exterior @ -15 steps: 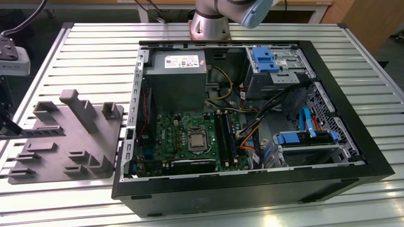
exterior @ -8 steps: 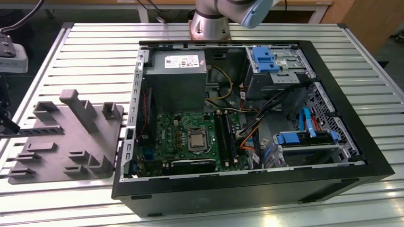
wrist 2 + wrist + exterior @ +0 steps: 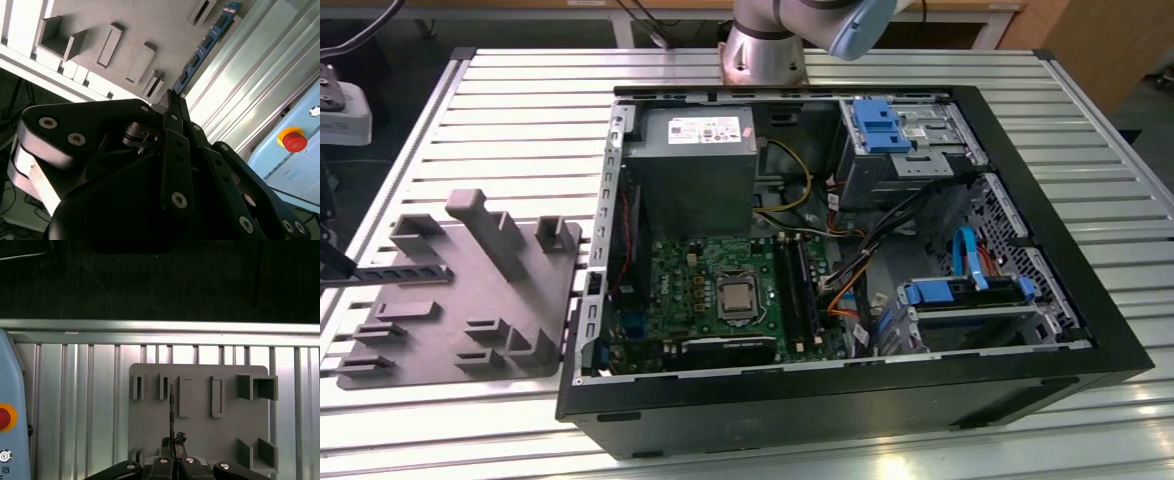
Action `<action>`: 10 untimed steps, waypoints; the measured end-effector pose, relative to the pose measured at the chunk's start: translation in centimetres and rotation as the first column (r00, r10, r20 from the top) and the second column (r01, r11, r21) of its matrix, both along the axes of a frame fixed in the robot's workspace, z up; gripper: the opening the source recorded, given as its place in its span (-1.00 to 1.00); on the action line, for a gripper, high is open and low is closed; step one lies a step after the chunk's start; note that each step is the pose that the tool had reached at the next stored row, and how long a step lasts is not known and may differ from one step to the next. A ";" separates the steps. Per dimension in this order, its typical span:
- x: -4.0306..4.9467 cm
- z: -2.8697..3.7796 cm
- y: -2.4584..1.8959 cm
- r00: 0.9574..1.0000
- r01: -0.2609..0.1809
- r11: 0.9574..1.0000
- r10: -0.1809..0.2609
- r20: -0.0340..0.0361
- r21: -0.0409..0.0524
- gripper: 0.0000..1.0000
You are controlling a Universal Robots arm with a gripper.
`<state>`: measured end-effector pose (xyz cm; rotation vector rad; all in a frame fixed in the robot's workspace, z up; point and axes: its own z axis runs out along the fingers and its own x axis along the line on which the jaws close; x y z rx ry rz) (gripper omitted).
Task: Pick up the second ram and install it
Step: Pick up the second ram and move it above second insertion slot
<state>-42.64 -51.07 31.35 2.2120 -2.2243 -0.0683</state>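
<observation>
Halfway through the task: picked up, not yet installed.
Shows the end effector (image 3: 172, 97) clamped on the second ram (image 3: 205, 46), held above the grey fixture tray (image 3: 165, 30), with the black memory slots (image 3: 797, 290) inside the open computer case (image 3: 854, 400), beside the tray, awaiting it; staged on a slatted aluminium desk (image 3: 520, 130), dark floor (image 3: 160, 280) past the tray, a red stop button (image 3: 294, 141) near it.

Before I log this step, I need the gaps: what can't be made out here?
The ram: edge-on in the first wrist view, chips hidden.
Its held end: covered by the gripper in the second wrist view.
The slots: too small in the exterior view to tell if any is filled.
The arm: cut off by the exterior view's top edge.
</observation>
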 end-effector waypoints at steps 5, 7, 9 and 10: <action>0.00 0.63 0.00 1.000 0.000 1.000 0.000 0.000 0.000 -0.77; 0.00 0.87 0.00 1.000 0.000 1.000 0.000 0.000 0.000 -0.77; 0.00 1.08 0.00 1.000 0.000 1.000 0.000 0.000 0.000 -0.77; 0.00 1.20 0.00 1.000 0.000 1.000 0.000 0.000 0.000 -0.77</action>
